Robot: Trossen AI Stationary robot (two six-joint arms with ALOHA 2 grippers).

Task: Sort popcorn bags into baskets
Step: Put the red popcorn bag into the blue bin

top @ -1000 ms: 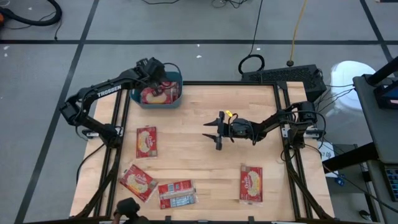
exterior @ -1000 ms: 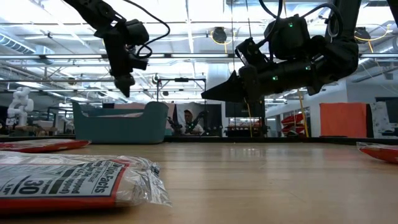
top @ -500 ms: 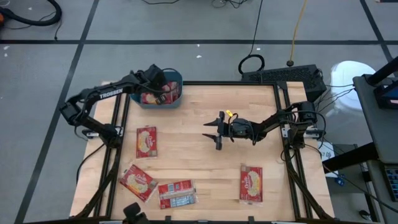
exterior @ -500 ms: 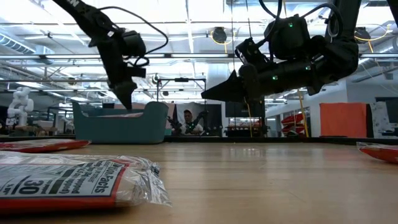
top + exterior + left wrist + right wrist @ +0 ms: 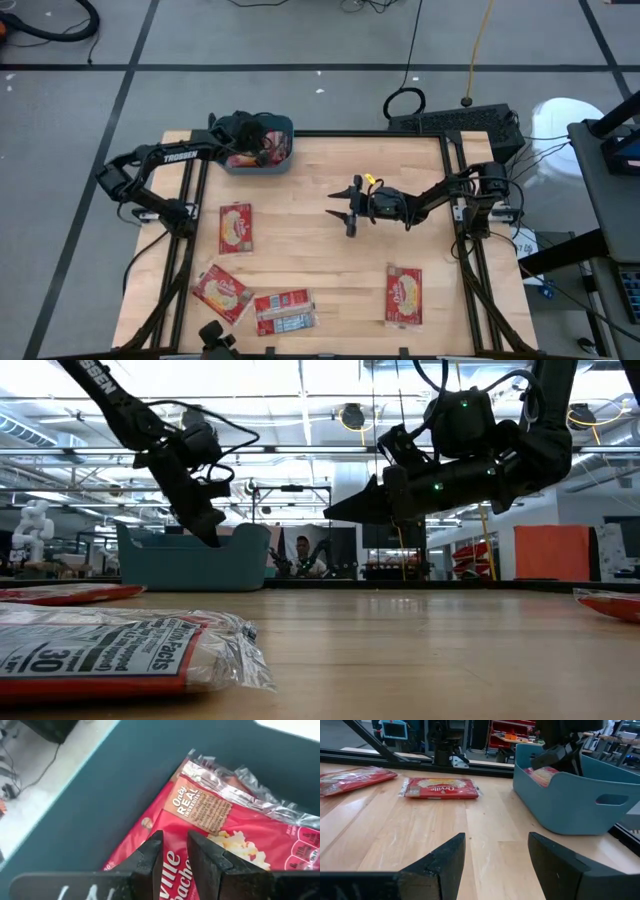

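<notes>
The teal basket (image 5: 232,166) stands at the table's far left corner, with a red popcorn bag (image 5: 210,810) lying picture side up inside it. My left gripper (image 5: 175,836) reaches down into the basket, slanting, its fingers a narrow gap apart just over that bag. My right gripper (image 5: 341,214) hovers open and level above the table's middle, holding nothing. Several more popcorn bags lie flat on the table: one at the left (image 5: 236,227), two at the near left (image 5: 222,293) (image 5: 284,311), and one at the near right (image 5: 404,296). My left gripper's fingertips (image 5: 152,845) stand right over the red face of the bag in the basket, coming at it slanting from above. I cannot tell whether they touch it. Nothing shows between the fingers.
A black box (image 5: 455,122) and a coiled cable (image 5: 405,102) lie beyond the table's far right edge. The basket's wall (image 5: 570,800) stands between the two grippers. A person (image 5: 303,555) sits in the room behind the table. Bare wood lies between the scattered bags.
My left gripper has sunk from above the basket's rim down into the basket, tipping and rolling its wrist on the way. My right gripper has kept still.
</notes>
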